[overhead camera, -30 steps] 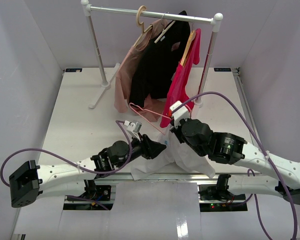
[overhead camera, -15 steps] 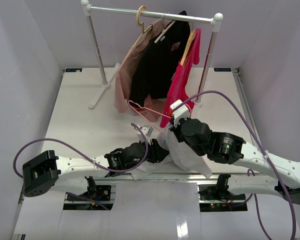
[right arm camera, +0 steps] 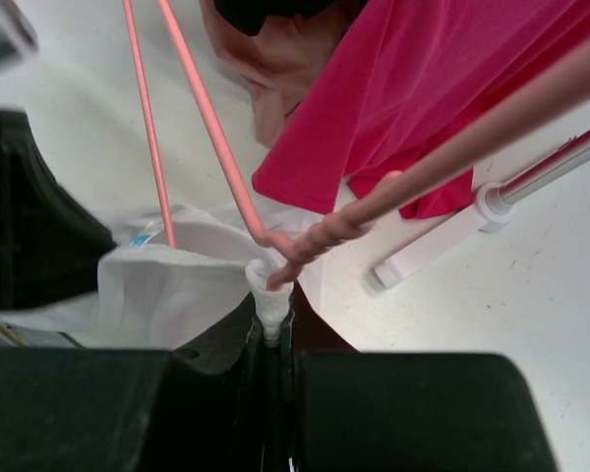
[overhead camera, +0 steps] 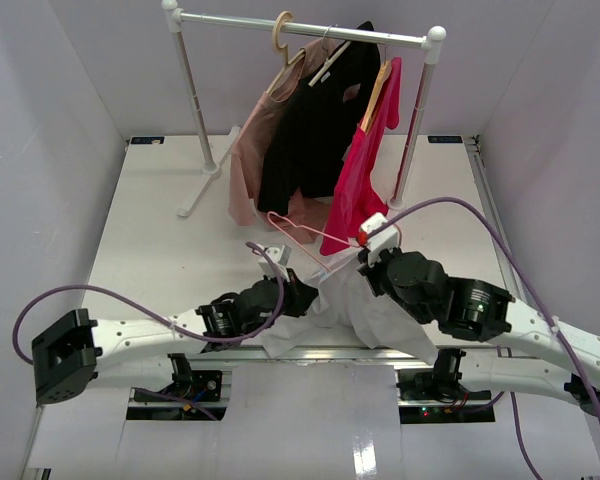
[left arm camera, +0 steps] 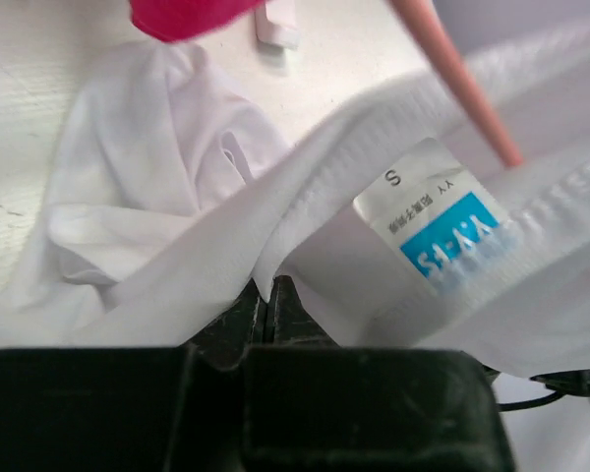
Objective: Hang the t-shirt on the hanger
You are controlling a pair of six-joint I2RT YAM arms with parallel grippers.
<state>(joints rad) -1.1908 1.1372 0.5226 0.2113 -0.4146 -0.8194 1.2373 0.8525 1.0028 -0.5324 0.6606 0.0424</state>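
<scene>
While both grippers are clenched, the t-shirt (overhead camera: 362, 312) hangs bunched between them at the near edge of the table (overhead camera: 160, 240).
The left gripper (left arm camera: 267, 297) pinches a fold of its white cloth just below the collar, where a size label (left arm camera: 441, 228) faces up. The hanger (right arm camera: 216, 128), a thin pink wire, runs into the cloth by the collar, and the right gripper (right arm camera: 271, 320) is clamped at its twisted neck along with a tuft of the cloth. Behind, a red garment (overhead camera: 365, 170) hangs on the rack (overhead camera: 240, 21).
</scene>
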